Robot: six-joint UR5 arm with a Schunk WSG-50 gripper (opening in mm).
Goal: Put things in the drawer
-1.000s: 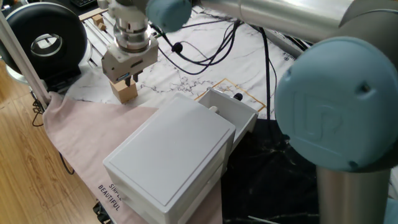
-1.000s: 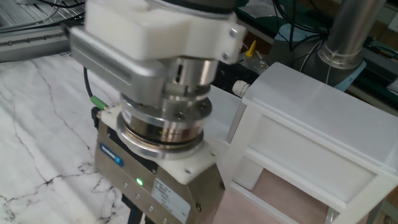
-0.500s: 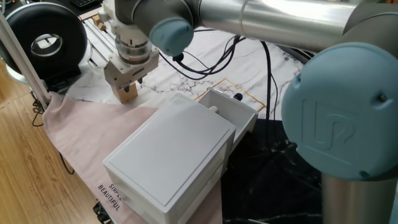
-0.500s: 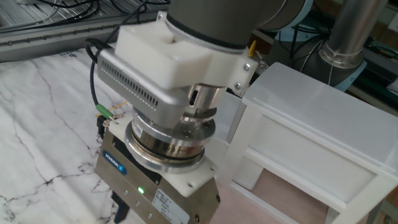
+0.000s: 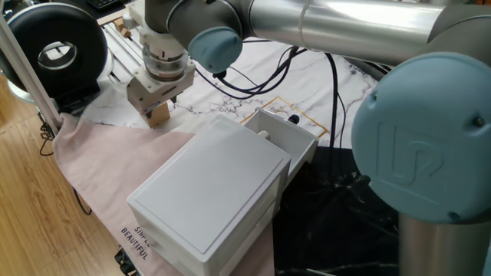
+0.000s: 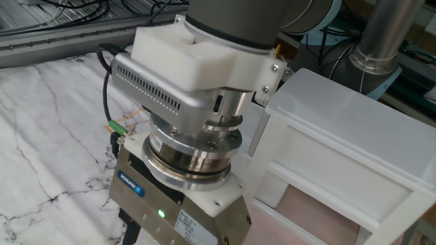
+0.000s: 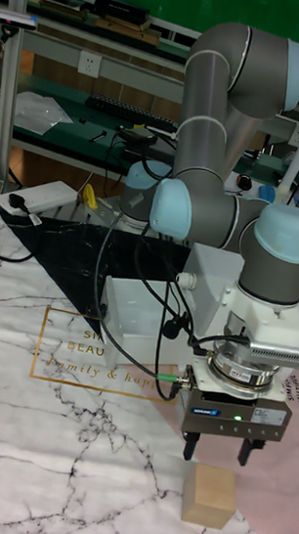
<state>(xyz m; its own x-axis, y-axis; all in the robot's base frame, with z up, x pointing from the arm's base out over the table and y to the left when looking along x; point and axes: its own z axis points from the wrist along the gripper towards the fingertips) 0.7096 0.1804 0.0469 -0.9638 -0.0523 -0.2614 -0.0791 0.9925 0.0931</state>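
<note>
Plainly the claw is hanging spread just above the cube sitting on the worktop, which looks light, stiff, unbreakable, best pinched across two flat opposite faces.

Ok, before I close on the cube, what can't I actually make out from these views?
- Gripper fingertips: cut off by the bottom edge in the other fixed view; in one fixed view the gripper body hides them.
- Cube contact: the tall fixed view shows the fingers above it, but whether they touch is too fine to tell.
- Drawer inside: hidden by its own walls in one fixed view; the arm blocks it in the tall fixed view.
</note>
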